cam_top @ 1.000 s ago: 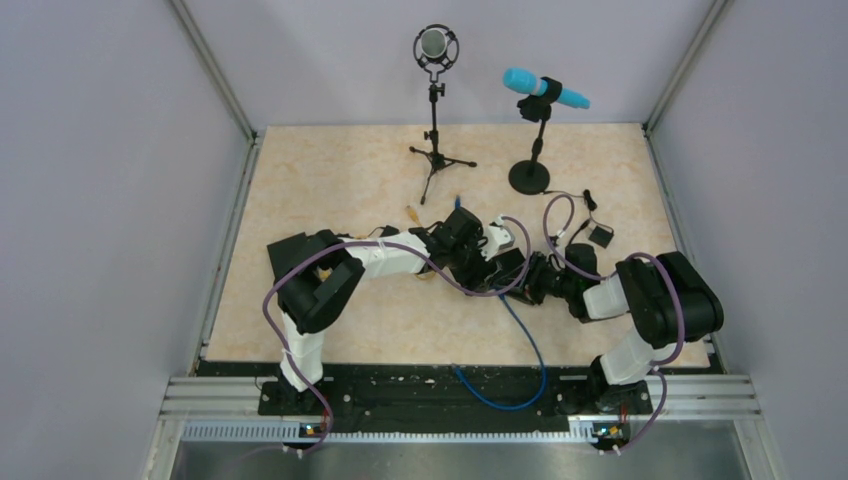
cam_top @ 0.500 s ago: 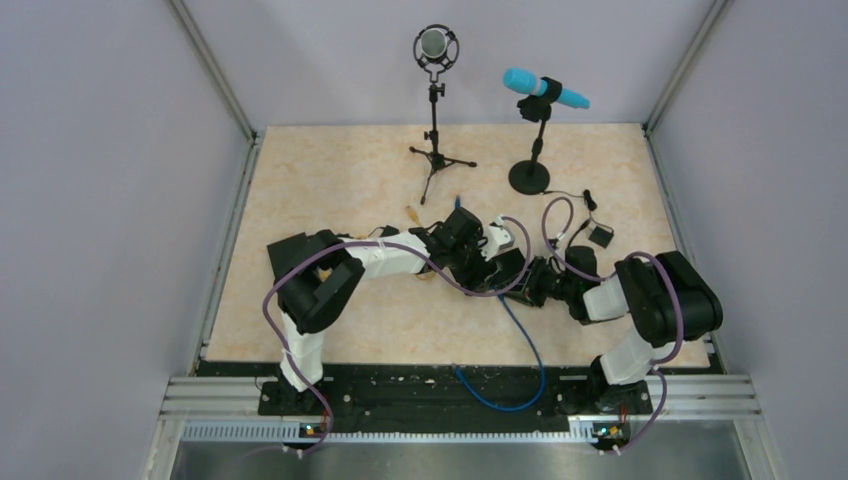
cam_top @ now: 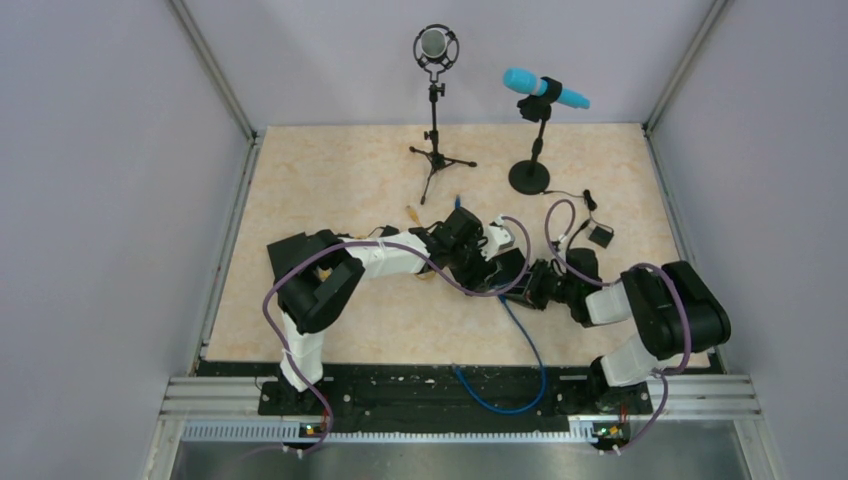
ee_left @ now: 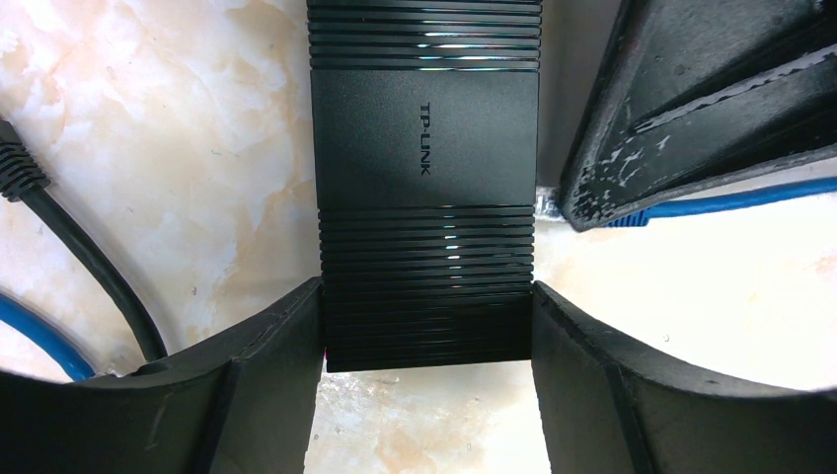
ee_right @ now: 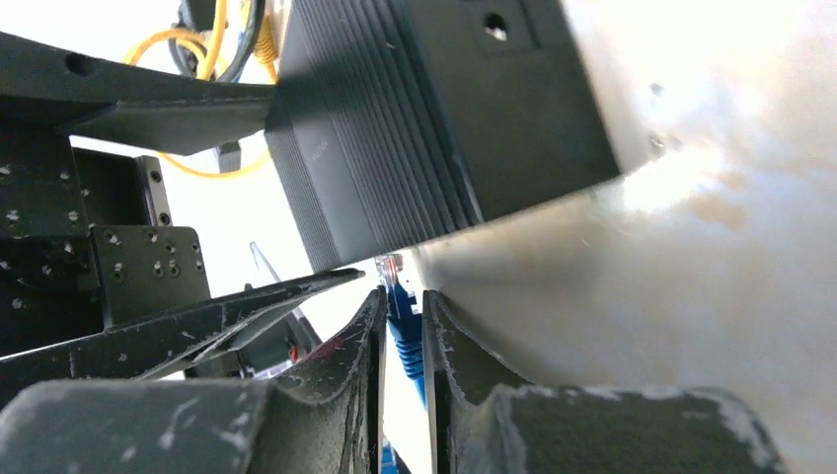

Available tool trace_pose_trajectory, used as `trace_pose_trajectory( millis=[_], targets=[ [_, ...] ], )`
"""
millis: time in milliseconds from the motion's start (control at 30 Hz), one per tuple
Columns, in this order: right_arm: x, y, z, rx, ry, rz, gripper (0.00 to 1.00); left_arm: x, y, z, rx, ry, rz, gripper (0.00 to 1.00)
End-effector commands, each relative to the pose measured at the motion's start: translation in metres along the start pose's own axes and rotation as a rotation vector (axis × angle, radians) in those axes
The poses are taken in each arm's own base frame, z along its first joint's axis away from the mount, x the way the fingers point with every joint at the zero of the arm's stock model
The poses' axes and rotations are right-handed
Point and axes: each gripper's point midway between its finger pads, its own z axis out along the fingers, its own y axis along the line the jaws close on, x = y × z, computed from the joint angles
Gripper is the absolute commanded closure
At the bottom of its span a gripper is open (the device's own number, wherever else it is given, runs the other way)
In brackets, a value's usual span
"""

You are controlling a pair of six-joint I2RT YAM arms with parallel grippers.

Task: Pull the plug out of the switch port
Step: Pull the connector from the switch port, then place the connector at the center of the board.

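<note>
1. Two grippers meet just toward 4 o'clock of the middle of the tabletop point(cam_top: 330, 180). The left arm reaches in from 9 o'clock and the right arm from 3 o'clock.
2. The left gripper point(ee_left: 426, 306) is clamped on the black switch box point(ee_left: 426, 138). In the left wrist view, one finger presses on each long side at the box's 6 o'clock end.
3. The right gripper point(ee_right: 403, 296) is closed tight on the blue plug point(ee_right: 405, 341), which is pinched between its two nearly parallel fingers.
4. In the left wrist view the plug sits at the box's 3 o'clock edge, with its clear tip touching that edge. The port is hidden, so I cannot tell whether the plug is seated in it.
5. The blue cable point(cam_top: 530, 342) runs from the plug toward 6 o'clock and loops near the arm bases.
6. A black cable point(ee_left: 89, 267) lies on the tabletop at 9 o'clock of the box, apart from it.
</note>
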Motion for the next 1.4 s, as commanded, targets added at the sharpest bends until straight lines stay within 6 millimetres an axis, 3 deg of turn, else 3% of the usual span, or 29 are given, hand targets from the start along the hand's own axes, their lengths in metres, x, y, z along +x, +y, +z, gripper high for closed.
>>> trace_pose_trajectory(
  millis=[0, 133, 267, 333, 433, 567, 733, 867, 967, 1100, 1367],
  targets=[
    [0.018, -0.038, -0.015, 0.208, 0.005, 0.006, 1.0, 0.028, -0.009, 0.007, 0.027, 0.08, -0.03, 0.36],
    [0.013, -0.043, -0.037, 0.342, -0.035, -0.046, 1.0, 0.032, -0.003, 0.008, 0.001, 0.088, -0.026, 0.36],
    [-0.005, -0.027, -0.062, 0.423, -0.116, -0.109, 1.0, 0.034, -0.001, 0.009, -0.002, 0.096, -0.018, 0.31],
    [-0.021, -0.017, -0.08, 0.478, -0.19, -0.14, 1.0, 0.032, -0.001, 0.007, -0.008, 0.083, -0.017, 0.24],
    [-0.058, -0.003, -0.124, 0.621, -0.363, -0.187, 1.0, 0.02, -0.003, 0.0, -0.007, 0.047, -0.018, 0.14],
    [-0.103, 0.041, -0.178, 0.647, -0.533, -0.228, 1.0, -0.009, -0.003, -0.014, -0.017, -0.021, 0.001, 0.01],
    [-0.147, 0.124, -0.241, 0.644, -0.753, -0.312, 1.0, -0.048, -0.001, -0.042, -0.059, -0.128, 0.021, 0.01],
    [-0.172, 0.166, -0.296, 0.751, -0.907, -0.35, 1.0, -0.067, -0.002, -0.067, -0.089, -0.195, 0.03, 0.01],
    [-0.179, 0.187, -0.34, 0.874, -0.998, -0.363, 1.0, -0.071, -0.001, -0.083, -0.124, -0.225, 0.032, 0.01],
    [-0.181, 0.198, -0.39, 1.042, -1.108, -0.348, 1.0, -0.069, 0.005, -0.099, -0.185, -0.253, 0.022, 0.01],
    [-0.177, 0.198, -0.439, 1.292, -1.189, -0.309, 1.0, -0.065, 0.004, -0.109, -0.2, -0.269, 0.029, 0.01]
  ],
)
